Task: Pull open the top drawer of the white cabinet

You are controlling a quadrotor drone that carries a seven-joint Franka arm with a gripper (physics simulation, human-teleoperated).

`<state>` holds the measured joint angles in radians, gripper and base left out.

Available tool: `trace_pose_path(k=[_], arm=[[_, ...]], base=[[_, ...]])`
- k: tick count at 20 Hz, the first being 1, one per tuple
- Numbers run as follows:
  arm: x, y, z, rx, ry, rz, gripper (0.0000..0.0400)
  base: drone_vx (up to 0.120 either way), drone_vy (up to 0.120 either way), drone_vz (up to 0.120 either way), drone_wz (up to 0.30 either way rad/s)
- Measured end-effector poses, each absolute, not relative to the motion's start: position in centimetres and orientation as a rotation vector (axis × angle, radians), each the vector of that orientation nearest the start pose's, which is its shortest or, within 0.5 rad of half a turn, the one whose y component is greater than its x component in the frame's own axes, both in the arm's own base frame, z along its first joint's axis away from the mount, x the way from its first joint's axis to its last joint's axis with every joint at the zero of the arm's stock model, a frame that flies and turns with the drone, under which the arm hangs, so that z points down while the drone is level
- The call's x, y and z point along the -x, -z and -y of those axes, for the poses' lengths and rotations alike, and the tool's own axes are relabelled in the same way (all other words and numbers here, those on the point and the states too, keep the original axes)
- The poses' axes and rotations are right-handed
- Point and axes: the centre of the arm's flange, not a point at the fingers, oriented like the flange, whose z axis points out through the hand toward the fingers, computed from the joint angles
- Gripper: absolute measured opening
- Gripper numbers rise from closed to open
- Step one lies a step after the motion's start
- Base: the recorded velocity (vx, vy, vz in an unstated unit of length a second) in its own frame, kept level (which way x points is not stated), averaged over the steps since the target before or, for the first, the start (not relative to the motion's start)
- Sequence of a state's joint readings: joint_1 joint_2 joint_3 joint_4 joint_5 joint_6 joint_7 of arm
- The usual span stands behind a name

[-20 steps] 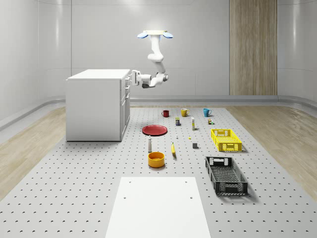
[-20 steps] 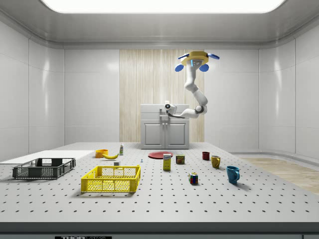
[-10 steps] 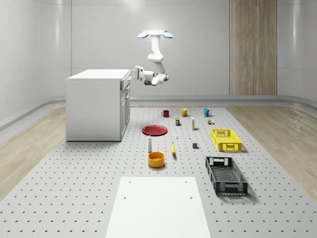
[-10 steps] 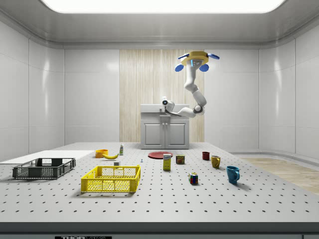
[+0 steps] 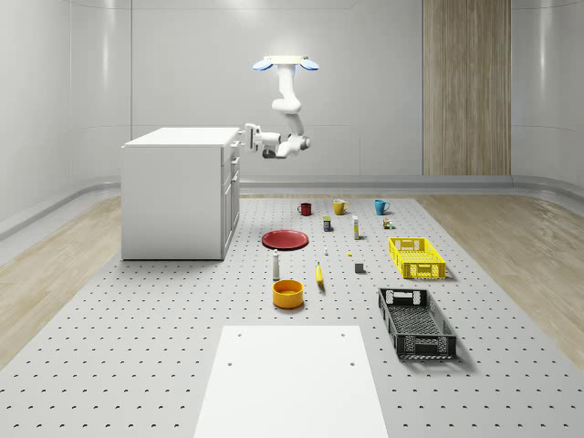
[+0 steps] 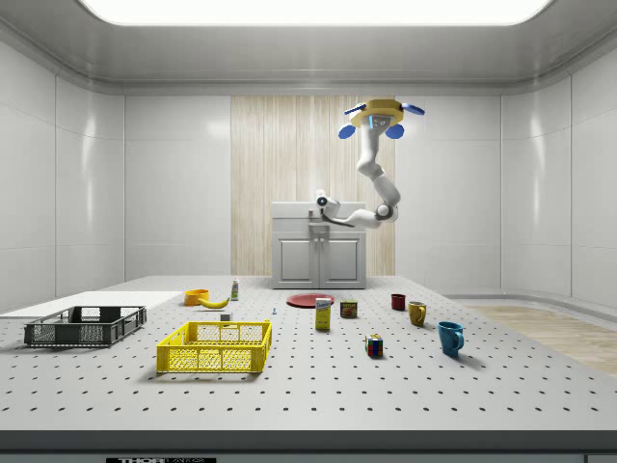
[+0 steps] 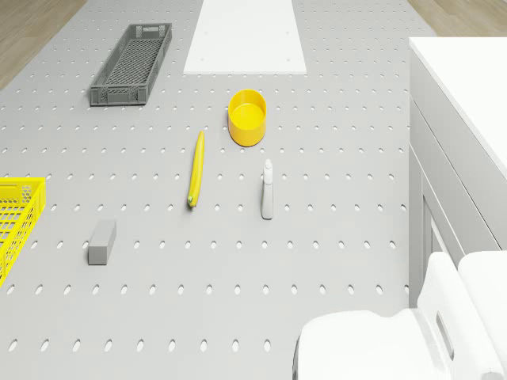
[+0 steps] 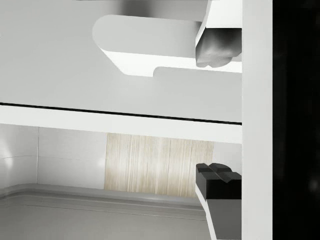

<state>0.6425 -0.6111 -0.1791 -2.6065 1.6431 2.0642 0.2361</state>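
One small shift is seen since a second ago: the claw (image 5: 246, 137), raised from drawer-front height, is now held at the top front edge of the white cabinet (image 5: 173, 192) left of centre, fingers (image 8: 218, 182) spread around nothing, with the top drawer (image 5: 232, 151) shut, while the drone (image 5: 286, 63) hovers beside it.

Drone (image 5: 286, 63) hovering — arm (image 5: 290, 102) bent, fingers (image 8: 217, 180) apart.
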Motion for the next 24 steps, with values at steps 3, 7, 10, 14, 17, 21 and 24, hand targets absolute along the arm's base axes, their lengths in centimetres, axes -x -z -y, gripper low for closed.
trace_pose_path(k=[3, 7, 10, 14, 17, 21, 24], arm=[[-32.2, -52.4, -21.9, 1.525, -0.577, -0.574, 0.0175], [-31.8, -52.3, -22.8, 1.508, -0.562, -0.559, 0.0179], [-31.4, -54.7, -23.4, 1.391, -0.607, -0.615, 0.0], [-30.4, -53.8, -24.9, 1.509, -0.489, -0.579, 0.0149], [-30.4, -55.7, -24.4, 1.487, -0.557, -0.608, 0.022], [-30.5, -56.6, -23.9, 1.484, -0.585, -0.609, 0.0274], [-30.6, -57.0, -23.8, 1.483, -0.597, -0.61, 0.029]], base=[[0.0, 0.0, 0.0, 0.0], [0.0, 0.0, 0.0, 0.0], [0.0, 0.0, 0.0, 0.0], [0.0, 0.12, 0.0, 0.0], [0.0, 0.08, 0.0, 0.0], [0.0, 0.0, 0.0, 0.0], [0.0, 0.0, 0.0, 0.0]])
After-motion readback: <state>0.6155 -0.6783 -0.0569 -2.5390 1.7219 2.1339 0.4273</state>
